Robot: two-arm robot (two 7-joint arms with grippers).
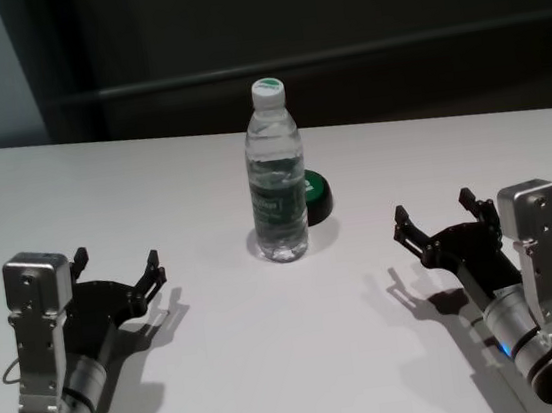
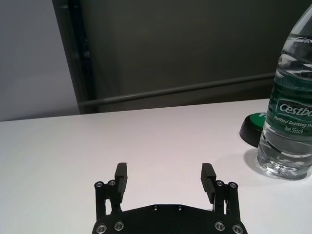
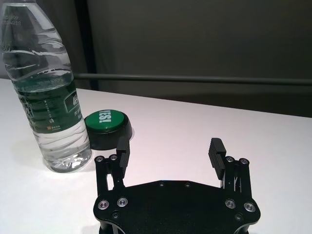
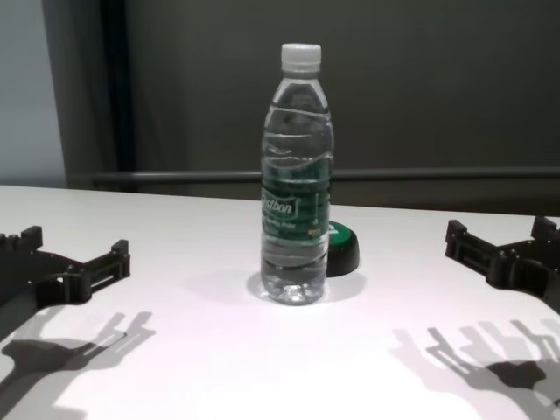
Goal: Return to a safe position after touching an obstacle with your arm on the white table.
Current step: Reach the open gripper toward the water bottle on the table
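Label lettering on bottle [image 2: 291,105] readable best from left wrist; "YES!" on puck [image 3: 106,127] only from right wrist. Left gripper [image 1: 117,268] and right gripper [image 1: 436,216] spread open, empty, well apart from bottle on white table [image 1: 274,358].

The water bottle [image 1: 277,181] is showing clear, glossy ribbed plastic, its label [image 4: 296,214] shining smooth; the white table [image 1: 273,348] is looking matt, the puck [image 3: 107,127] gleaming.

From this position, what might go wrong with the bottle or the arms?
The water bottle stands upright, tall and narrow, between both open claws, left claw and right claw. A sideways sweep by either arm would probably topple it. The green-topped puck sits right behind it, so a pushed bottle might trip there.
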